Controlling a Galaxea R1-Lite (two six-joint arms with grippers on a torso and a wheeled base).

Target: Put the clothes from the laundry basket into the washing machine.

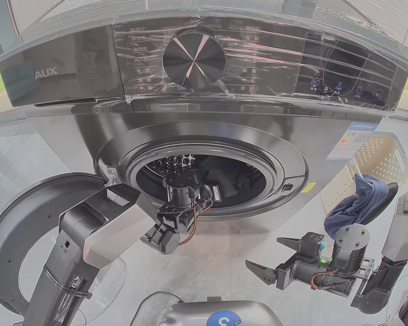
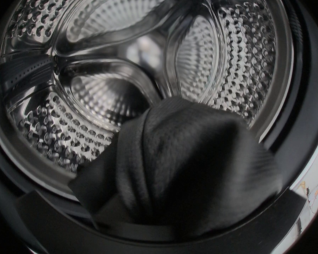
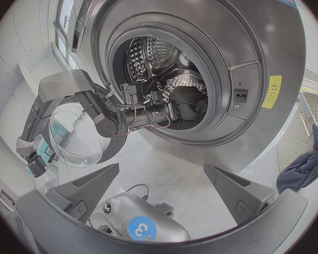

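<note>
Crumpled black ribbed garment (image 2: 187, 166) sits in the mouth of the dark grey front-loading washing machine (image 1: 258, 132), dimpled steel drum (image 2: 106, 14) behind it, right in front of the left gripper (image 3: 173, 110); can't tell if that one's clamped. Right gripper (image 1: 264, 252) has its wedge-shaped fingers (image 1: 263, 270) spread wide; off to their right a soft navy cloth (image 1: 356, 202) drapes over the cream perforated plastic laundry basket (image 1: 381, 155).

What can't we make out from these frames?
Grip of the left gripper: the black garment covers it in left wrist view; its wrist blocks it in head view.
Contents of the laundry basket: head view, the draped blue garment covers them.
Floor of the drum: left wrist view, behind the black garment.
</note>
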